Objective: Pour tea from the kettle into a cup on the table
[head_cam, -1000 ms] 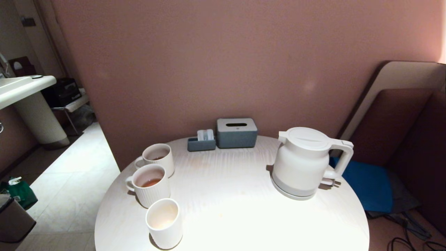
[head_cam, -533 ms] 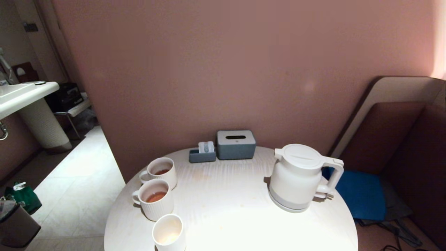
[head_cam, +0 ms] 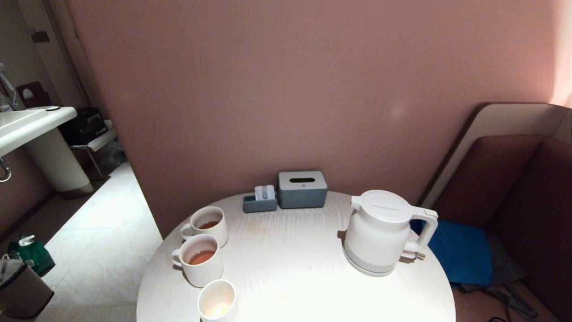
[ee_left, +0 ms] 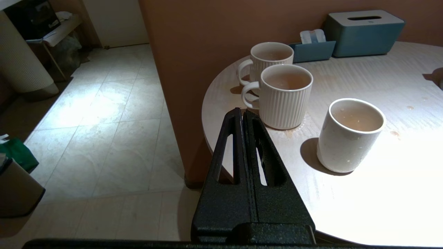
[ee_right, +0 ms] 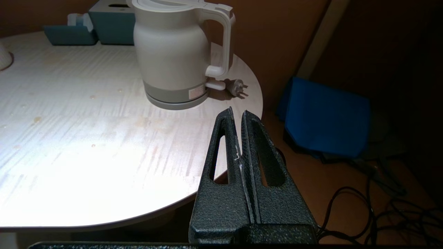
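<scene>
The white kettle [head_cam: 380, 232] stands upright on the right side of the round pale table [head_cam: 290, 268], its handle [ee_right: 226, 38] turned to the right. A small plain white cup [head_cam: 216, 300] sits at the table's front left. Reddish tea [head_cam: 202, 257] shows in the ribbed mugs behind it. My left gripper [ee_left: 242, 114] is shut and empty at the table's left edge, short of the cup [ee_left: 349, 138]. My right gripper [ee_right: 237, 112] is shut and empty at the table's right edge, short of the kettle [ee_right: 173, 52]. Neither arm shows in the head view.
Two ribbed white mugs [head_cam: 201, 264] [head_cam: 208, 226] stand behind the cup. A grey-blue tissue box [head_cam: 302, 189] and a small holder [head_cam: 260, 201] sit at the back by the wall. The kettle's plug [ee_right: 237, 86] lies beside it. A blue cushion [ee_right: 325, 117] and cables [ee_right: 380, 207] lie to the right.
The whole head picture has shifted: table and objects sit lower and look smaller, so the camera has moved. Kettle, cup and mugs keep their places on the table.
</scene>
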